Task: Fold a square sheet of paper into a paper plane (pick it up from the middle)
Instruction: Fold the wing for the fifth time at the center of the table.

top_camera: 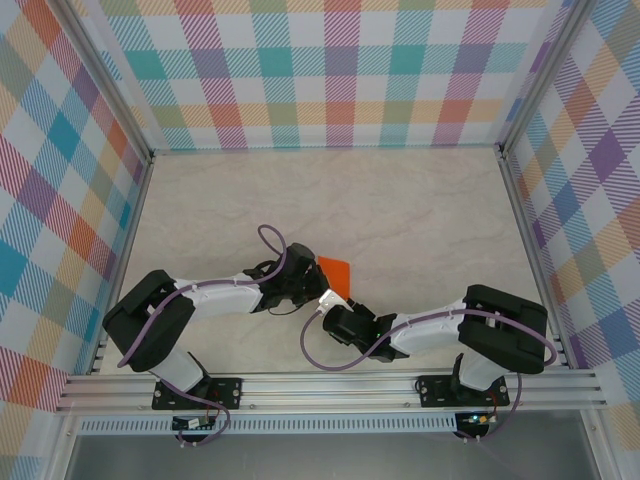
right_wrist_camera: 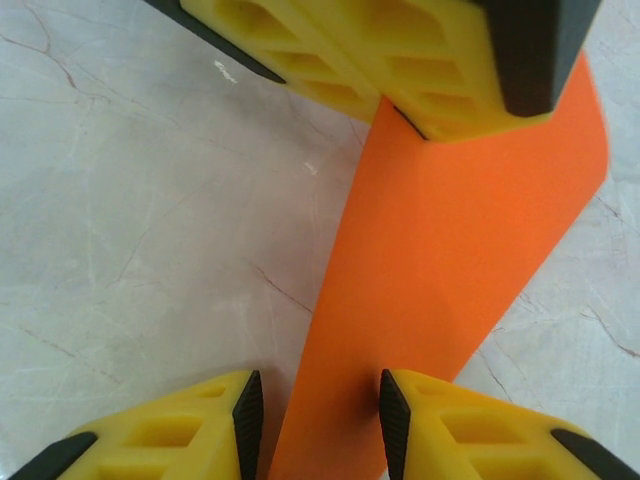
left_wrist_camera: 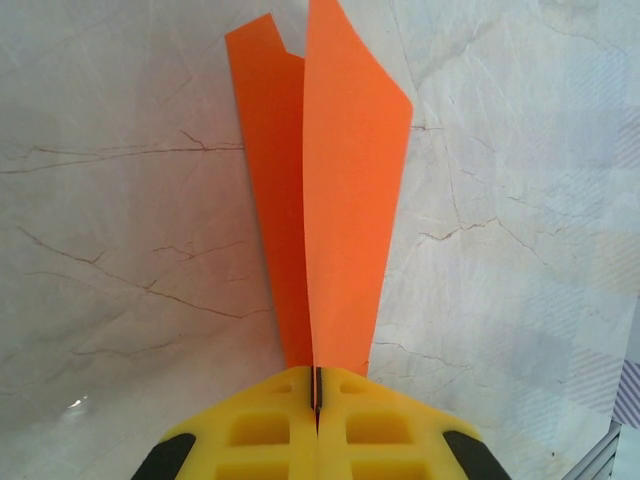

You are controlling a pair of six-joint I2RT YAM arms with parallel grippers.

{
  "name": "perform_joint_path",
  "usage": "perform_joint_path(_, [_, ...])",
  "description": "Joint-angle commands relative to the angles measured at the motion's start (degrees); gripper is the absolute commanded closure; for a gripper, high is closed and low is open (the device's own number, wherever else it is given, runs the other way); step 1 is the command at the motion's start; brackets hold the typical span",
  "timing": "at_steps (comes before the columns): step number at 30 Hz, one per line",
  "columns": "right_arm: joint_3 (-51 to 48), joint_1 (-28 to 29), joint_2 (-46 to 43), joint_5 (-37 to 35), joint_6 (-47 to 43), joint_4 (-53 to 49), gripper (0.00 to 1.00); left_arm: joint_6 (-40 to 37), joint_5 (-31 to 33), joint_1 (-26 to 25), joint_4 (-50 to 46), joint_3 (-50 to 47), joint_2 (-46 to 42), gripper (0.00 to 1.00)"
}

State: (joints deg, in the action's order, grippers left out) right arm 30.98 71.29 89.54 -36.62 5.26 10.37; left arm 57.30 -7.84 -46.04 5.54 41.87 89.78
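The square sheet of paper (top_camera: 337, 270) is bright orange and folded into a narrow standing strip with two layers (left_wrist_camera: 340, 180). My left gripper (left_wrist_camera: 317, 385) is shut on its lower edge, yellow fingers pressed together with the paper pinched between them. In the top view the left gripper (top_camera: 298, 285) and right gripper (top_camera: 333, 302) meet just in front of the paper, near the table's middle. My right gripper (right_wrist_camera: 320, 410) is open, its black pads on either side of the orange strip (right_wrist_camera: 450, 250). The right pad sits close against the paper, the left one stands apart. The left gripper's fingers (right_wrist_camera: 400, 50) show beyond, at the strip's far end.
The pale marbled table top (top_camera: 400, 210) stretches behind the grippers to the plaid back wall (top_camera: 320, 70). Plaid side walls (top_camera: 50, 220) stand left and right. A metal rail (top_camera: 330, 385) with both arm bases runs along the near edge.
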Motion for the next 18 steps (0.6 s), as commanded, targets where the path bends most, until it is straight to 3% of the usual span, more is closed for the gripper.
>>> perform_joint_path(1, [1.4,-0.3,0.6,-1.6,-0.7,3.1,0.64,-0.2,-0.4,-0.4,-1.2,1.3,-0.7,1.0])
perform_joint_path(6, [1.9,-0.4,0.9,-1.6,-0.5,3.1,0.67,-0.3,-0.1,-0.4,-2.0,1.5,-0.6,1.0])
perform_joint_path(13, [2.2,-0.4,-0.6,-1.9,-0.2,3.0,0.6,-0.3,0.2,-0.4,-2.8,1.8,0.1,1.0])
perform_joint_path(18, [1.9,-0.4,-1.4,-3.0,-0.3,3.9,0.62,-0.4,-0.1,-0.4,-3.0,2.2,0.7,1.0])
